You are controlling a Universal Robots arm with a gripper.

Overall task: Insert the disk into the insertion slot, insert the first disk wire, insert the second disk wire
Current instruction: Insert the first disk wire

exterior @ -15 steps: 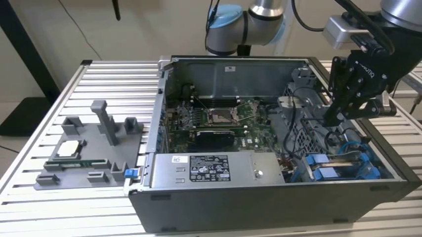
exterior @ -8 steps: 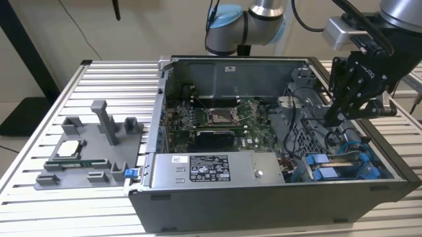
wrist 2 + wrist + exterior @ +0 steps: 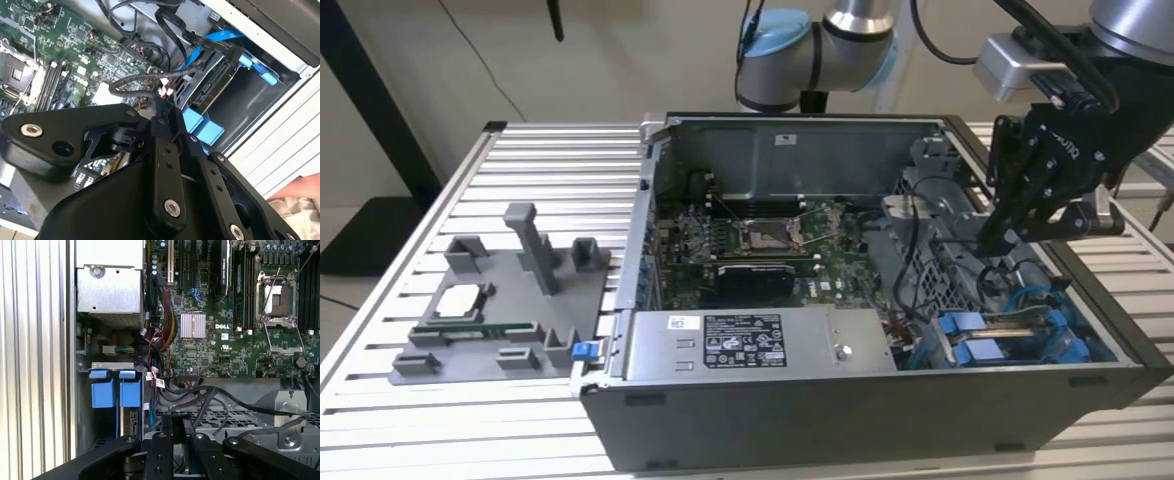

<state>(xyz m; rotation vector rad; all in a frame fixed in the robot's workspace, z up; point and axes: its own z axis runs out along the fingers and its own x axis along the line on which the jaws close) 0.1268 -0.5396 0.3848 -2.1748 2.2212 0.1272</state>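
The pincer (image 3: 997, 238) hangs inside the open computer case (image 3: 854, 420), over the drive corner. Its fingers are drawn together to a narrow tip. In the second wrist view a black braided cable (image 3: 131, 81) loops right at that tip (image 3: 161, 106); I cannot tell whether it is pinched there.

The disk (image 3: 216, 85) is already seated in the insertion slot (image 3: 245, 102), just past the pincer's tip and lower in the case. Its 2 blue carrier tabs (image 3: 102, 390) stick out of the grey cage side by side. In the exterior view the tabs (image 3: 981, 350) lie below the pincer and nearer the case's front wall. A flat blue cable (image 3: 225, 36) runs over the cage beyond the disk. A bundle of black wires (image 3: 210, 395) crosses just ahead of the pincer (image 3: 177, 422) in the first wrist view.

The motherboard (image 3: 747, 240) lies well aside from the pincer. The grey labelled power-supply box (image 3: 747, 342) lies beside the cage on the same side.
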